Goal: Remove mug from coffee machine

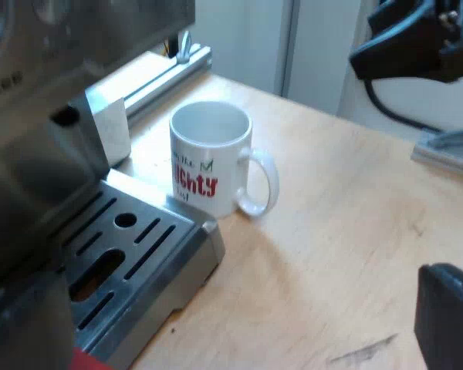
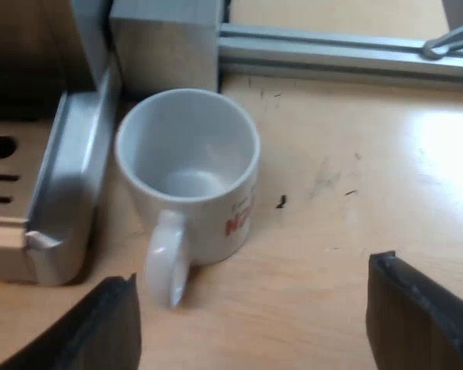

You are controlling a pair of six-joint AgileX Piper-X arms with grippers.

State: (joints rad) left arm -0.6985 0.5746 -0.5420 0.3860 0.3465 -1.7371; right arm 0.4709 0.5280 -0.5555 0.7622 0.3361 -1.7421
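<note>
Your mug [image 1: 211, 158] stands upright on the wooden table [image 1: 339, 254], off the espresso machine [image 1: 46, 85] and just beside the outer edge of its metal drip tray [image 1: 150, 254]. Whether the mug's wall touches that edge, you cannot tell. It is a white mug, empty, with a plain white inside and a thick white handle [image 1: 262, 185]. On its side you can read part of a line of bold red lettering [image 1: 197, 183]. A small green tick in a box sits above it, and there is smaller dark print near the rim. The drip tray has long slots and 1 round hole. An aluminium rail [image 1: 170, 68] runs along the table just beyond the mug.

Your right gripper [image 2: 251, 304] hangs over the table near the mug, its 2 black fingers [image 2: 100, 327] spread wide with nothing between them. From there the mug's handle points toward the gripper, nearer to 1 finger than to the other, and neither touches it.

Your left gripper [image 1: 446, 317] sits low over the wood, well apart from the mug; how far open it is, you cannot tell.
</note>
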